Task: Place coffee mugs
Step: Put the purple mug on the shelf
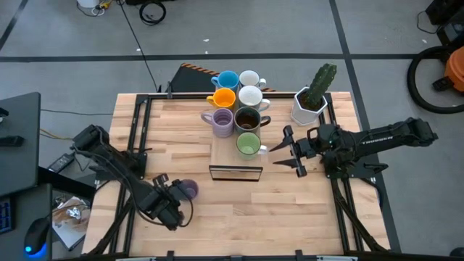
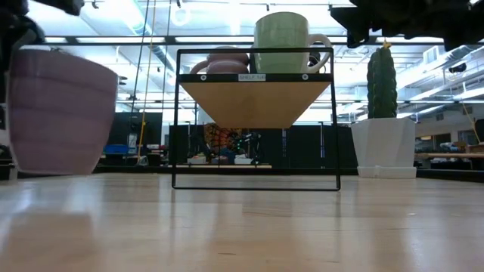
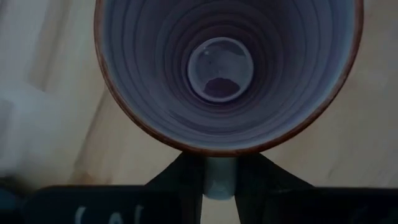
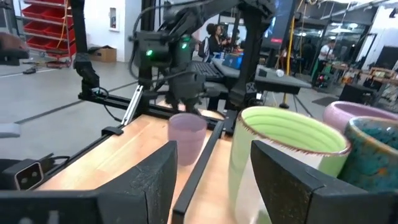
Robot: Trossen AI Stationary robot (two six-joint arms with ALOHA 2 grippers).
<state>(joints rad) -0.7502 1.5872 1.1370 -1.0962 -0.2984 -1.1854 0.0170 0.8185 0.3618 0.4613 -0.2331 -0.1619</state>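
A lavender mug [image 1: 188, 190] is at the near left of the table, held by my left gripper [image 1: 174, 198]; the left wrist view looks straight down into it [image 3: 221, 68]. In the low view it [image 2: 60, 113] hangs clear of the tabletop. Seven more mugs stand on a wooden shelf rack [image 1: 225, 148]: light blue, two white, orange, lavender, dark brown, and green [image 1: 248, 144] at the near end. My right gripper [image 1: 284, 152] is open, level with the green mug [image 4: 280, 155] on its right side. Its fingers stay short of the mug's handle. My left gripper pinches the lavender mug's handle [image 3: 219, 177] between its two fingers [image 3: 180, 180]. It comes from above, pointing down beside the mug's wall. The mug stays upright and is lifted clear of the table.
A white hexagonal pot with a green cactus [image 1: 310, 105] stands at the far right, just behind my right arm. The black wire frame of the rack [image 2: 255, 185] rests mid-table. Bare wood [image 1: 239, 217] lies between the rack and the near edge. Beyond the table are desks and people.
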